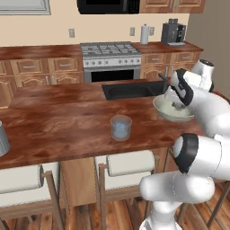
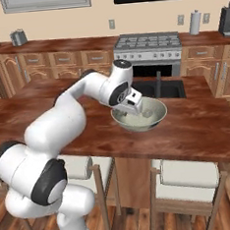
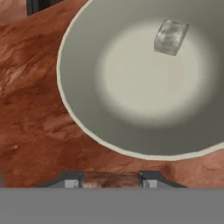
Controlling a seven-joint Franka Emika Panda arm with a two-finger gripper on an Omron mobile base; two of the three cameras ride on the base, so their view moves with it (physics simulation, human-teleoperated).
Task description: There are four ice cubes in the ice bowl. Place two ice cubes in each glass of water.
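The ice bowl (image 1: 168, 116) (image 2: 137, 125) stands on the wooden island counter just in front of the sink. My gripper (image 1: 178, 106) (image 2: 137, 108) hangs over the bowl, pointing down. In the hand view one ice cube (image 3: 171, 36) lies on the bowl's (image 3: 109, 109) far side. My gripper (image 3: 111, 181) is shut on a pale translucent ice cube (image 3: 111, 177) between its two fingertips (image 3: 72, 182), just outside the near rim. The short blue-tinted glass of water (image 1: 121, 127) stands left of the bowl. The ribbed grey glass (image 1: 2, 139) is at the counter's far left edge.
A dark sink (image 1: 130, 90) (image 2: 159, 89) with a faucet lies behind the bowl. The stove (image 1: 110, 54) and back counters run along the wall. White-cushioned stools (image 1: 130, 164) (image 2: 189, 174) stand under the island's front edge.
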